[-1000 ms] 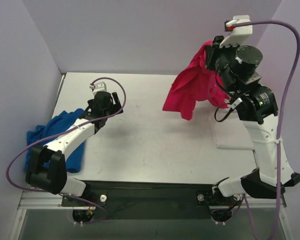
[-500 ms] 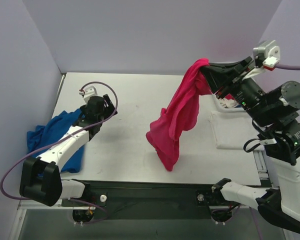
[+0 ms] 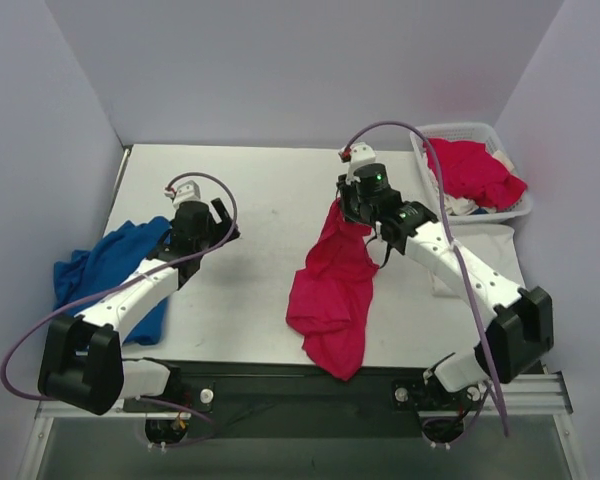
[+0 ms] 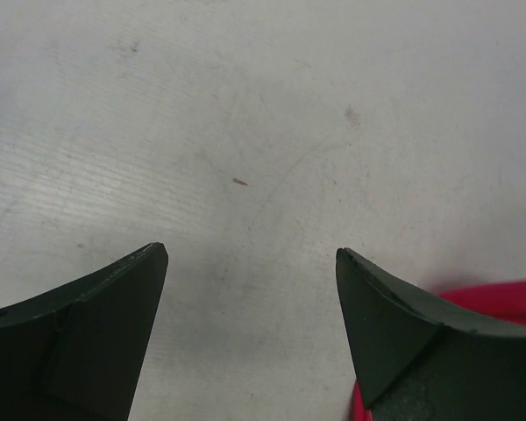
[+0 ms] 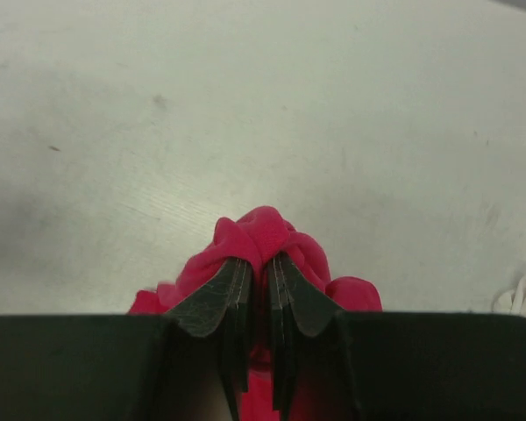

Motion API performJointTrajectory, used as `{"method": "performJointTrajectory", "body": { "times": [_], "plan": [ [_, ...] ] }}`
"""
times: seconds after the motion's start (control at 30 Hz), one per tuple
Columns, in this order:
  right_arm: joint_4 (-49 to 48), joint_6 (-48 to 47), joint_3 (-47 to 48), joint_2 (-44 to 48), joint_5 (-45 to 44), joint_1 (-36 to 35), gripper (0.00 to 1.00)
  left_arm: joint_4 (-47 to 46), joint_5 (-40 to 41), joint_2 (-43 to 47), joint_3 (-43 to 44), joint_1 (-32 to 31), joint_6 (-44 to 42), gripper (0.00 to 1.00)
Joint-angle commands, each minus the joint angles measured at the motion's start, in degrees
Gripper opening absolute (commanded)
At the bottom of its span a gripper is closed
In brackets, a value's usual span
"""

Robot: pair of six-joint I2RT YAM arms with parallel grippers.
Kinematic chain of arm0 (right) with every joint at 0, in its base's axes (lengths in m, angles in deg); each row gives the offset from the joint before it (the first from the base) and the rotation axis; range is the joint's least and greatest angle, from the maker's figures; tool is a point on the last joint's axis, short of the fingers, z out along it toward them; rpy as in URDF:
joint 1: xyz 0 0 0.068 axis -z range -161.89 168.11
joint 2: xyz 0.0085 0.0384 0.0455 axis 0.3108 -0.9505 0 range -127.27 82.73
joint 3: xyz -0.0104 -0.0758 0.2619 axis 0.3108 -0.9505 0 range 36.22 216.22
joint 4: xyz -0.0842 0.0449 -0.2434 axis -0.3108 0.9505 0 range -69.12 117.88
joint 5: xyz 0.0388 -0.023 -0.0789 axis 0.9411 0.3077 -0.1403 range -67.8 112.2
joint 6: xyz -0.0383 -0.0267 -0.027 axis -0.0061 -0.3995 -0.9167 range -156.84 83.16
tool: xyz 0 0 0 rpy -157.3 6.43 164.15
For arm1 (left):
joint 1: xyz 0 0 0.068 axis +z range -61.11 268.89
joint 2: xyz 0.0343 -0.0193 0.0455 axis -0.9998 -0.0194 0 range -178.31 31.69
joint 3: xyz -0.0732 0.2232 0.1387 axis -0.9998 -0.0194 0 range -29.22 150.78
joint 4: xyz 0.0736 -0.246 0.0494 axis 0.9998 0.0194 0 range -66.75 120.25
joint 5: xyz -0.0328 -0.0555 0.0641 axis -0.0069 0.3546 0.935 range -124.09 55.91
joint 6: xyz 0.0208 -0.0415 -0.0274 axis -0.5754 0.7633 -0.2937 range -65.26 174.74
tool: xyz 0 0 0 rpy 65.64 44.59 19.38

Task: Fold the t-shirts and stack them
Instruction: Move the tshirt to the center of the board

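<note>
My right gripper (image 3: 352,207) is shut on a bunched fold of a pinkish-red t-shirt (image 3: 330,290). The shirt trails from the gripper down the middle of the table to its front edge. In the right wrist view the red cloth (image 5: 265,235) bulges out between and above my closed fingers (image 5: 223,294). My left gripper (image 3: 218,215) is open and empty, low over bare table left of centre. In the left wrist view an edge of red cloth (image 4: 500,300) shows behind my right finger. More red and white shirts (image 3: 475,172) lie in the basket.
A white lattice basket (image 3: 428,140) stands at the back right corner. A folded white cloth (image 3: 500,245) lies flat on the table in front of it. A crumpled blue cloth (image 3: 105,265) lies at the left edge under my left arm. Walls close the back and sides.
My right arm has swung from high at the back right down to the table's middle, carrying the red shirt and laying its lower part on the table. My left gripper moved only slightly.
</note>
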Motion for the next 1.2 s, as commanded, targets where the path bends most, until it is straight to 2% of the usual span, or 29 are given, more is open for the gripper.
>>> {"method": "performJointTrajectory", "body": {
  "times": [0.0,0.03,0.17,0.4,0.53,0.77,0.83,0.93,1.17],
  "plan": [
    [-6.0,3.8,-0.1,-1.7,-8.0,1.9,0.0,-7.0,-10.8,1.8,-3.2,-0.2,1.2,0.87],
    [-6.0,6.4,-0.5,-3.3,-9.6,2.4,0.0,-8.5,-14.7,1.7,-4.6,-0.4,1.3,0.86],
    [-6.0,13.1,-4.9,-5.0,-11.3,4.8,0.0,-10.7,-20.6,1.1,-8.2,-4.6,0.7,0.86],
    [-5.4,19.1,-9.2,-7.6,-9.9,8.6,0.0,-8.5,-18.7,1.8,-11.1,-16.6,-0.7,0.75],
    [-4.9,20.2,-9.4,-9.6,-9.5,8.7,0.0,-5.7,-18.8,3.2,-13.6,-20.3,2.2,0.7],
    [-4.4,21.5,-9.9,-11.1,-9.3,8.8,0.0,-8.1,-25.9,6.5,-17.0,-21.5,9.7,0.68],
    [-4.4,21.6,-10.0,-11.2,-9.2,8.8,0.0,-11.2,-28.6,6.2,-17.5,-21.7,11.0,0.67],
    [-4.2,21.8,-10.0,-11.3,-9.0,9.0,0.0,-15.4,-31.9,4.7,-18.6,-21.6,13.9,0.67],
    [-3.6,22.2,-9.7,-11.4,-8.7,9.4,0.0,-17.7,-33.4,-0.5,-18.8,-22.1,15.9,0.62]
  ]
}}
